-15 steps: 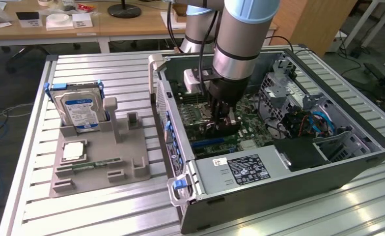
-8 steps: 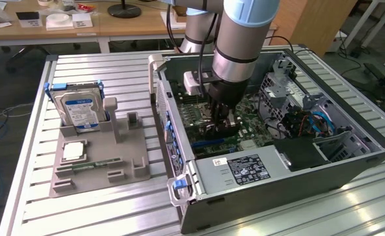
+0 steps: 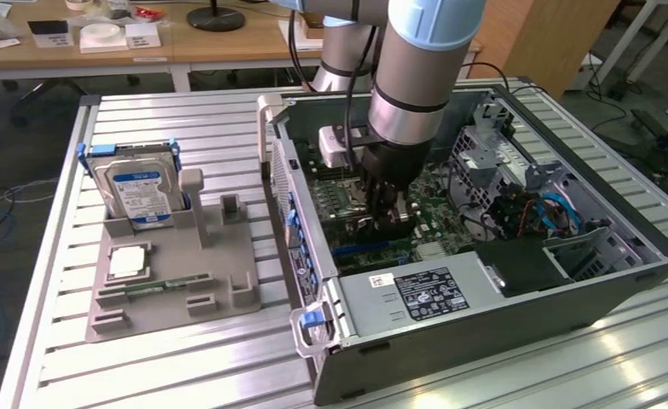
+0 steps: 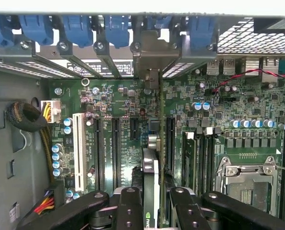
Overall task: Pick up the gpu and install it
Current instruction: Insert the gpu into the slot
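My gripper [image 3: 385,217] is lowered into the open computer case [image 3: 607,281], just above the motherboard [image 4: 113,100]. In the wrist view the gripper [image 4: 152,206] is shut on the gpu [image 4: 151,163], with its black fingers [image 4: 130,206] pressing each face of the card. The gpu is seen edge-on, standing upright over the board between the black expansion slots [image 4: 116,148]. Its pale metal end bracket [image 4: 149,64] reaches the case's rear slot openings. I cannot tell whether the card's lower edge sits in a slot.
Blue slot latches [image 4: 77,28] line the case's rear wall. The CPU socket [image 4: 248,179] and a power supply [image 3: 425,294] sit close by. On the exterior view's left, a grey fixture tray [image 3: 164,315] carries a hard drive [image 3: 141,192], a memory stick [image 3: 158,288] and a processor [image 3: 127,262].
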### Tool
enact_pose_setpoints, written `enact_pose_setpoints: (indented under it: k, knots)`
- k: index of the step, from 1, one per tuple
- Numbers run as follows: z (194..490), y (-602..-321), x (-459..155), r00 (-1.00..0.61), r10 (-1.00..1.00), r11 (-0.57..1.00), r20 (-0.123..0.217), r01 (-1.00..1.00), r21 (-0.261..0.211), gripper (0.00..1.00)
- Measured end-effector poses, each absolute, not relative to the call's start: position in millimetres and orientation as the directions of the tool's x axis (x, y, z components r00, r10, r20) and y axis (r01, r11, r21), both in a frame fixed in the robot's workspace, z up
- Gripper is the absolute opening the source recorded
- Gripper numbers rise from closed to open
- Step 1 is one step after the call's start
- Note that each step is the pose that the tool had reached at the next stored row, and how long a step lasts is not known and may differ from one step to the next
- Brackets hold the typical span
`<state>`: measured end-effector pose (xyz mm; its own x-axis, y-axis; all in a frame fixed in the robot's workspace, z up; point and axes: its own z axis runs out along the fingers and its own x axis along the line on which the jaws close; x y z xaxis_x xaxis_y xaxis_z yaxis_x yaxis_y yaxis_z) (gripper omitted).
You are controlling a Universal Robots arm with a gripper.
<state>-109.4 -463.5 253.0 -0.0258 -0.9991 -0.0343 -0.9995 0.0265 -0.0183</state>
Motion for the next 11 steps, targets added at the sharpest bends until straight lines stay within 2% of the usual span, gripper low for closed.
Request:
enact_pose_setpoints:
  k: [11]
  knots:
    - [249.4,-464.3,-109.4,-0.031,-0.999,0.032,-0.034,-0.999,-0.018,0.27]
